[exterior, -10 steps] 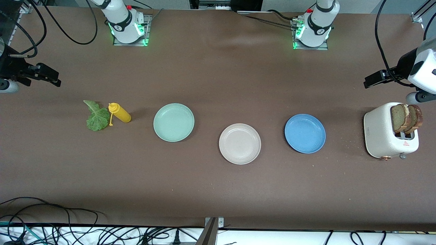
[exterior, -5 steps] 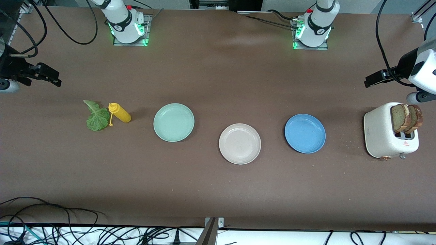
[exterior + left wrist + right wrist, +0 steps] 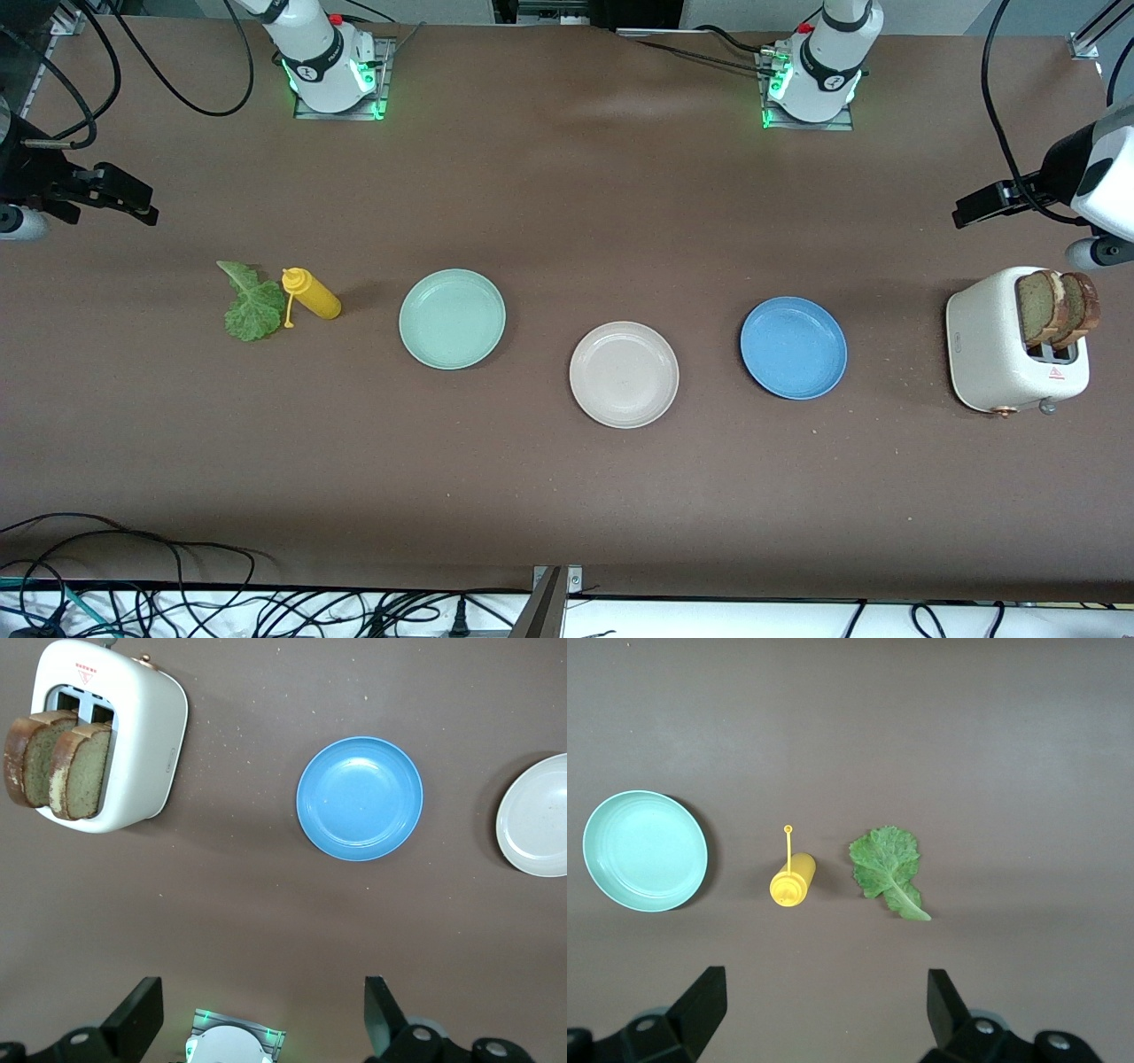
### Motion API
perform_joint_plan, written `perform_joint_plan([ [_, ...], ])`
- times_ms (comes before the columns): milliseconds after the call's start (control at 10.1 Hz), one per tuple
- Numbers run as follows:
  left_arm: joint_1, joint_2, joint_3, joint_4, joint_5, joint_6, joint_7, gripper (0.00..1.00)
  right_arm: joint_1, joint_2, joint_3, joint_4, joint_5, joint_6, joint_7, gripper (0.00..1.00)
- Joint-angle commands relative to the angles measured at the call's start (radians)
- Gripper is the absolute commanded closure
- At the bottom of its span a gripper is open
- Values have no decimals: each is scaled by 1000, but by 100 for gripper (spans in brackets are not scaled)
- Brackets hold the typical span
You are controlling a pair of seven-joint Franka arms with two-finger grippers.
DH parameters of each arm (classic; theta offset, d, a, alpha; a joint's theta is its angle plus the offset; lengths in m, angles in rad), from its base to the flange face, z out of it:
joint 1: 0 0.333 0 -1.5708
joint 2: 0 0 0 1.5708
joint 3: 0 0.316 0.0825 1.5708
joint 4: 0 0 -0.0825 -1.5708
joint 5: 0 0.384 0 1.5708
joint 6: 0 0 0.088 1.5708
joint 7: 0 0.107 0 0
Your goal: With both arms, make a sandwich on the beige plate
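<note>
The beige plate (image 3: 624,374) lies bare at the table's middle, and its edge shows in the left wrist view (image 3: 539,819). Two brown-crusted bread slices (image 3: 1057,307) (image 3: 58,766) stand in a white toaster (image 3: 997,346) (image 3: 146,735) at the left arm's end. A green lettuce leaf (image 3: 250,303) (image 3: 888,868) lies flat at the right arm's end. My left gripper (image 3: 983,206) (image 3: 263,1010) hangs open, high over the table beside the toaster. My right gripper (image 3: 124,197) (image 3: 824,1001) hangs open over the table beside the lettuce. Neither holds anything.
A yellow squeeze bottle (image 3: 312,295) (image 3: 793,881) stands upright next to the lettuce. A mint-green plate (image 3: 452,318) (image 3: 645,850) and a blue plate (image 3: 793,347) (image 3: 360,797) flank the beige one. Cables hang along the table edge nearest the front camera.
My left gripper has drifted slightly toward its end of the table. The right arm and everything on the table have stayed put.
</note>
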Motion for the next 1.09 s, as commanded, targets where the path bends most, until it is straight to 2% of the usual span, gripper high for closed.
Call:
perform_joint_plan([
  [0, 2, -3, -6, 14, 34, -14, -53, 0, 0, -5, 4, 9, -1, -5, 11, 0],
  [990, -15, -3, -23, 14, 34, -10, -41, 0, 0, -7, 2, 8, -2, -6, 9, 0],
])
